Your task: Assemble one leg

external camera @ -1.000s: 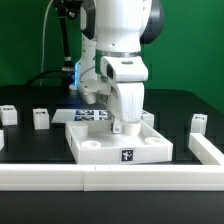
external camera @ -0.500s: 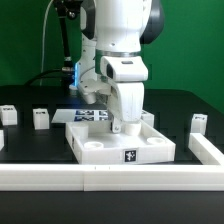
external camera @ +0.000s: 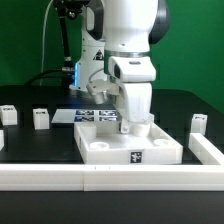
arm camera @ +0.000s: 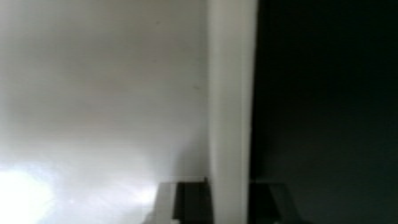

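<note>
Over the middle of the black worktop (external camera: 40, 145), my tool (external camera: 131, 127) reaches straight down onto the far part of the large white panel (external camera: 110, 148), which lies flat with a small tag on its near face. The wrist view shows the panel (arm camera: 107, 100) as a pale sheet beside dark worktop (arm camera: 329, 100), with its raised edge running between my 2 dark fingers (arm camera: 183, 203). My tool is clamped on that edge.

None of the 4 legs is in my tool. The first 2 legs stand upright on the worktop toward the exterior view's left, well apart from the panel. The third leg stands behind the panel, mostly hidden by my tool. The fourth leg (external camera: 199, 123) stands alone toward the exterior view's right.

Behind the panel, the marker board (external camera: 97, 116) lies flat, partly hidden by my arm. A white rail (external camera: 60, 178) runs along the near side of the worktop.
</note>
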Robot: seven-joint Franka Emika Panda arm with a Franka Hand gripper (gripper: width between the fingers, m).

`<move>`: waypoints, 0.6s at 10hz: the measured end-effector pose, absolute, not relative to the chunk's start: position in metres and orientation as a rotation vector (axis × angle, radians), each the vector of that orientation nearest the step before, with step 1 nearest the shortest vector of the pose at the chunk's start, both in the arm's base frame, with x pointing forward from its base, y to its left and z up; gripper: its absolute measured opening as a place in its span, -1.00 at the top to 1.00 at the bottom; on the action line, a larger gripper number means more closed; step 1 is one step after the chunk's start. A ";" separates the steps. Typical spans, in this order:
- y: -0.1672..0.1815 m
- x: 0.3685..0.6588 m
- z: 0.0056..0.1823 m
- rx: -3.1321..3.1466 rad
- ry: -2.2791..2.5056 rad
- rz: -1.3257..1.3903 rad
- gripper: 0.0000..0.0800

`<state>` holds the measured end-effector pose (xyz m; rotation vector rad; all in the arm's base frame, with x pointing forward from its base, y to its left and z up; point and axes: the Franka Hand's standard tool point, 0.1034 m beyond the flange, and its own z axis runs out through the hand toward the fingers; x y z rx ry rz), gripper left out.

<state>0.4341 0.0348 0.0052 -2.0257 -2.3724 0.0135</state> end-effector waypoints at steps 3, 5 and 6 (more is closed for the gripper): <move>0.056 0.456 0.006 -2.081 -2.327 -0.007 0.85; 0.070 0.469 0.006 -2.143 -2.276 -0.021 0.85; 0.075 0.473 0.006 -2.181 -2.236 -0.005 0.85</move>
